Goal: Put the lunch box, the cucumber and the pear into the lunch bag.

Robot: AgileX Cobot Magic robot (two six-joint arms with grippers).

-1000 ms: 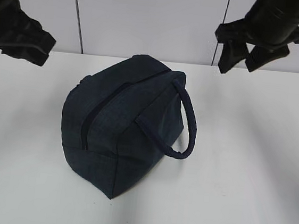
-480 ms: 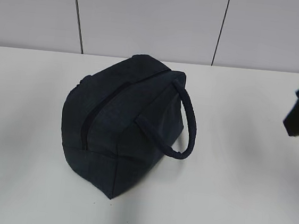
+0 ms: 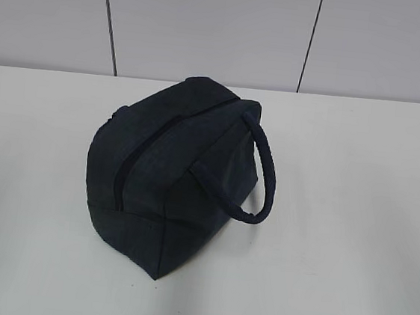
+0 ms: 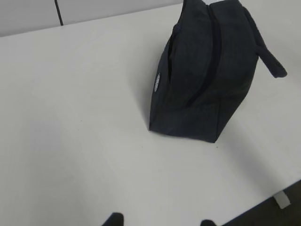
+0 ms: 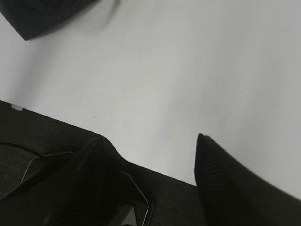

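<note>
Left gripper [image 4: 160, 220] has pulled out of the exterior view, fingertips apart, holding nothing. The lunch bag [image 3: 171, 172] sits mid-table [image 3: 354, 218] nearer the back edge, zipped. Right gripper [image 5: 155, 155] has withdrawn too, spread and empty, so packing looks done

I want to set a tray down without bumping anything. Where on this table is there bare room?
The lunch bag stands alone mid-table. Bare white table lies right of its loop handle, also left of the bag and in front toward the near edge. Tightest is the strip between the bag and the back wall. The left gripper and right gripper hang open at the margins.
</note>
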